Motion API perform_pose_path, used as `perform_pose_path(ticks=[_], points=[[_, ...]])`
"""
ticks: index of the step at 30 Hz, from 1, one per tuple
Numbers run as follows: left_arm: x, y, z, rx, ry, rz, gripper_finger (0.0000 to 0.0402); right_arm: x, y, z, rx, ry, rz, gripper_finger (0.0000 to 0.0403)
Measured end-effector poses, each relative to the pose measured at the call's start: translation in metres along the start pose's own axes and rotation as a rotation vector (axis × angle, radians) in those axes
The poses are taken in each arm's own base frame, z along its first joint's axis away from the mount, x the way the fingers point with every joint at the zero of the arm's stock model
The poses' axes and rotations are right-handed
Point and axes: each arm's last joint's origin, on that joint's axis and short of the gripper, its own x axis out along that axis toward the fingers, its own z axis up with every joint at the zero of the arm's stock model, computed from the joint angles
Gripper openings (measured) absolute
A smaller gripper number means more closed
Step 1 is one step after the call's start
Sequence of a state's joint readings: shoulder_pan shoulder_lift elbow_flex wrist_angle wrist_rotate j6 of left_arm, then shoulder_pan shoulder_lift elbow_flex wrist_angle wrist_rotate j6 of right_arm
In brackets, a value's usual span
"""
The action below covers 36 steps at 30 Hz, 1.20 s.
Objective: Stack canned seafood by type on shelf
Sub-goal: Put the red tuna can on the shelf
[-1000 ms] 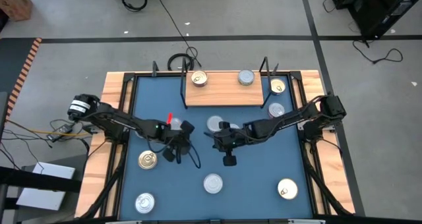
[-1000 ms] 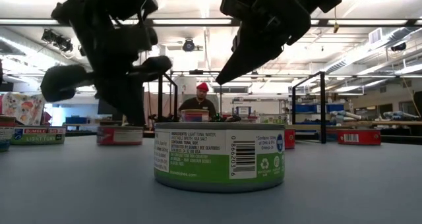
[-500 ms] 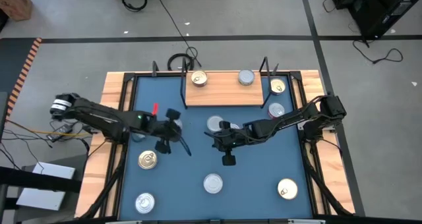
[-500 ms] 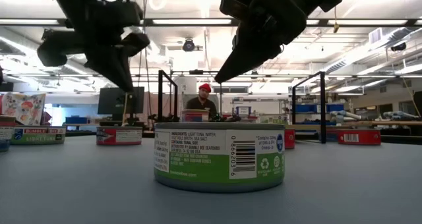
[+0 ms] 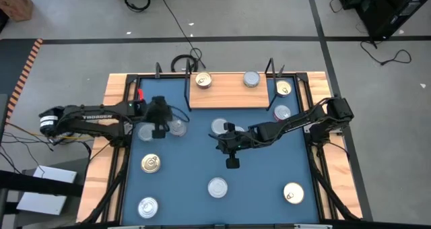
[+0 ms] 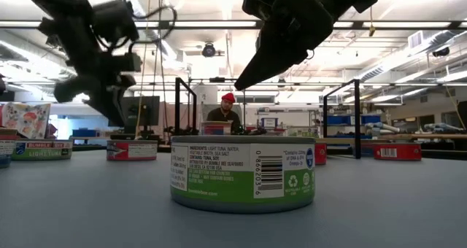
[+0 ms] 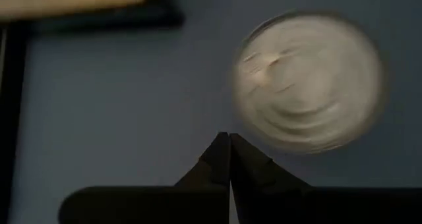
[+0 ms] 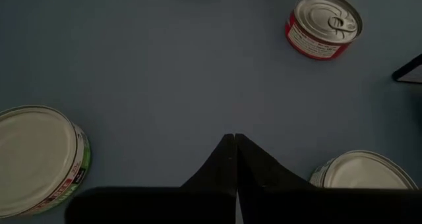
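Note:
The shelf (image 5: pixel 229 95) stands at the table's far edge with a gold-lidded tin (image 5: pixel 203 81) and a silver-lidded tin (image 5: pixel 251 79) on its board. More tins stand on the blue table, among them two (image 5: pixel 177 127) (image 5: pixel 145 130) at mid-left and one (image 5: pixel 220 126) at the centre. My left gripper (image 5: pixel 160 131) hangs shut above the table between the two mid-left tins; its wrist view shows a silver lid (image 7: pixel 306 82) just ahead of the shut fingertips (image 7: pixel 229 138). My right gripper (image 5: pixel 218 137) hovers shut over the table's centre (image 8: pixel 234 138), touching nothing.
Right of the shelf stand a gold-lidded tin (image 5: pixel 283 87) and a red-sided tin (image 5: pixel 281 112). Nearer the front stand a gold tin (image 5: pixel 151 163), silver tins (image 5: pixel 147 206) (image 5: pixel 217 187) and a gold tin (image 5: pixel 293 193). A person (image 6: pixel 221 109) sits beyond the table.
My left gripper has swung from the table's centre toward its left and far side, rolling about its own axis, still shut and holding nothing. The two tins at mid-left, which it hid before, now show. My right gripper has kept still.

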<state>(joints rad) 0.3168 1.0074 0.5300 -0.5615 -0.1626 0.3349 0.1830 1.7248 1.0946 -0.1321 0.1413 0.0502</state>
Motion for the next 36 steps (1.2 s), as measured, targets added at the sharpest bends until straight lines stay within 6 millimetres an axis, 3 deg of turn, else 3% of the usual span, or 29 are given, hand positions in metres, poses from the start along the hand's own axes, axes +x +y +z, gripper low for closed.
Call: perform_pose_path(ticks=[7,18,36], points=[[0.011,0.013,-0.005,-0.140,0.040,-0.018,0.0005,0.000,0.000,0.000,-0.001,0.000,0.001,0.0003],[0.045,0.008,-0.004,-0.266,0.155,-0.105,0.0005,0.000,-0.001,0.000,-0.010,-0.001,-0.019,0.0003],[0.043,-0.029,0.018,-0.274,0.023,-0.235,0.0005,0.000,-0.001,-0.003,-0.019,0.033,-0.022,0.0003]])
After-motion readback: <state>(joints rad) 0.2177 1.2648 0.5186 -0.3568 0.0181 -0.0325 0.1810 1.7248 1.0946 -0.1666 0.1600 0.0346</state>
